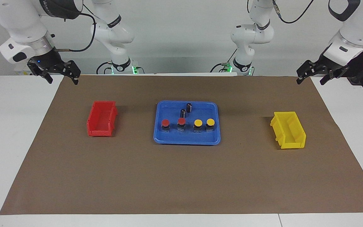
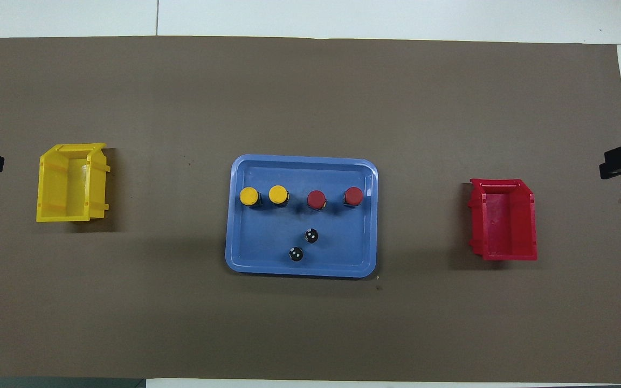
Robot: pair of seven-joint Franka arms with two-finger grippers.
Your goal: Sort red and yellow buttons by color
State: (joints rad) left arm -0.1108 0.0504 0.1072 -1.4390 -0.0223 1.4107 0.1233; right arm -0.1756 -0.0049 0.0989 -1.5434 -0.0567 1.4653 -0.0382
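Two red buttons (image 1: 165,123) (image 1: 181,121) and two yellow buttons (image 1: 198,123) (image 1: 210,121) stand in a row in a blue tray (image 1: 186,142) at the table's middle. The overhead view shows the yellow pair (image 2: 249,196) (image 2: 278,194) and the red pair (image 2: 316,199) (image 2: 353,195) in the tray (image 2: 343,253). My right gripper (image 1: 62,80) hangs open and empty over the middle of the mat's edge at its end of the table. My left gripper (image 1: 310,81) hangs open and empty over the middle of the edge at its end. Both arms wait.
Two small dark cylinders (image 1: 189,107) (image 1: 183,113) stand in the tray, nearer to the robots than the buttons. A red bin (image 1: 102,119) sits toward the right arm's end, a yellow bin (image 1: 288,129) toward the left arm's end. A brown mat (image 1: 181,183) covers the table.
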